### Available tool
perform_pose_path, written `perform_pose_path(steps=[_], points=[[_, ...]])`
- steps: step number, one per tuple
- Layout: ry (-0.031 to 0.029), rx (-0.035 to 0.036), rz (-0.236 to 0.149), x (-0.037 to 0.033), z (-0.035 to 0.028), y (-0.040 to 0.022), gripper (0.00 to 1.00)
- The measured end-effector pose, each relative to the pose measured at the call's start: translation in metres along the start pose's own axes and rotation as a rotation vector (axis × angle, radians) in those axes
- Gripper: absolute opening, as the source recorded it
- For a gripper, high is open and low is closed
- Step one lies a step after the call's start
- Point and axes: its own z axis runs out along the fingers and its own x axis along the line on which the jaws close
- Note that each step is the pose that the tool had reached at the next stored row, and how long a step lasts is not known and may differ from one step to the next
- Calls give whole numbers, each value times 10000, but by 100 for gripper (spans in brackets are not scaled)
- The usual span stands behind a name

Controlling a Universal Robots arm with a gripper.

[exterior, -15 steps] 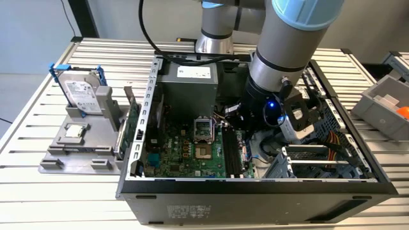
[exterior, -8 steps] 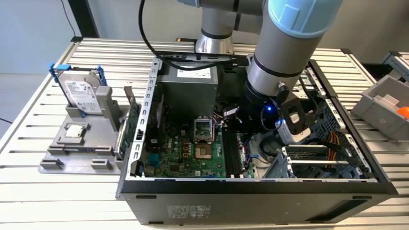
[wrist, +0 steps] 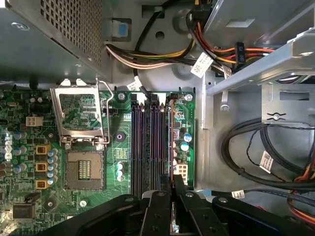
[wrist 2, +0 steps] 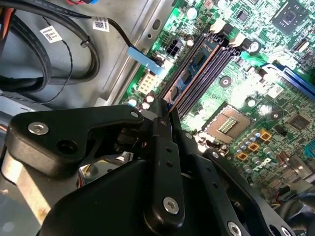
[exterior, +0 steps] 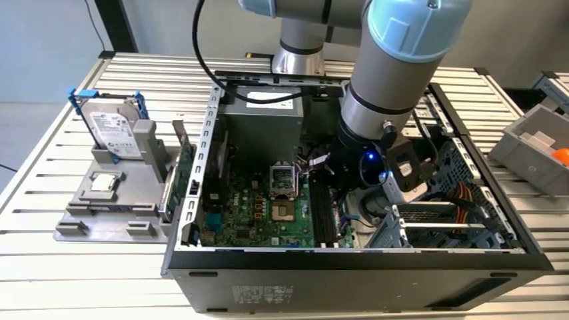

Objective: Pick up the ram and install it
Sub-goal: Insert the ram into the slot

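Note:
The ram [wrist: 171, 142] is a thin stick seen edge-on, standing along the outermost of the motherboard's memory slots [wrist: 147, 147], on the side toward the cables. Its bluish face with dark chips [wrist 2: 189, 73] shows in the second wrist view. My gripper [wrist: 172, 186] is shut on the stick's near end, its black fingers [wrist 2: 162, 128] pinched together over the slot. I cannot tell whether the stick is fully seated. In the exterior view my arm [exterior: 382, 100] reaches down into the open computer case [exterior: 356, 260], over the slots' side of the green motherboard [exterior: 258, 213].
The open processor socket [wrist: 84, 169] lies beside the slots, and black cables [wrist: 256, 157] and a metal drive bracket [wrist: 266, 69] crowd the other side. Outside the case, a grey fixture [exterior: 98, 213] holds a hard drive [exterior: 116, 130], a square chip [exterior: 105, 181] and an upright thin green board [exterior: 182, 167].

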Motion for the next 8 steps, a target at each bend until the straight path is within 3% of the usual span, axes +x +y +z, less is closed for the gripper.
perform_pose_path(steps=[8], points=[[3,7,-68,17,51,-3,0]])
